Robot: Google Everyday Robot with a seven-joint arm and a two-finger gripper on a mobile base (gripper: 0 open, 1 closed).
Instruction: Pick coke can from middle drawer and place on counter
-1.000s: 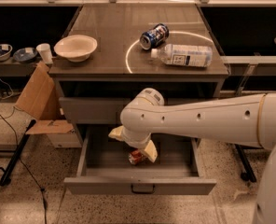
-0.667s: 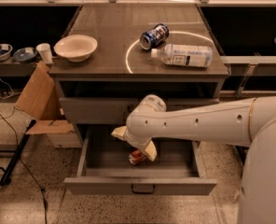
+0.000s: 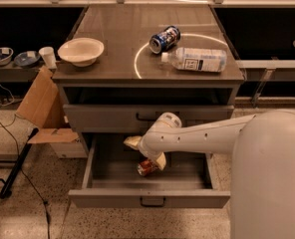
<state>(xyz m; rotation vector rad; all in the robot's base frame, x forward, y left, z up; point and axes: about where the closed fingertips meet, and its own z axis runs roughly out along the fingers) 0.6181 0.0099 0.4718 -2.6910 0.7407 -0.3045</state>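
The gripper [image 3: 147, 157] sits inside the open middle drawer [image 3: 147, 198] beneath the counter [image 3: 115, 31].

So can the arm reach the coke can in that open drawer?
Probably yes: the middle drawer is open, nothing covers the coke can, and the end effector is inside, right by it.

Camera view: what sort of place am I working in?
Likely a lab test area: a counter marked with a white arc, a cardboard box on the speckled floor. The gripper is in the middle drawer by the coke can.
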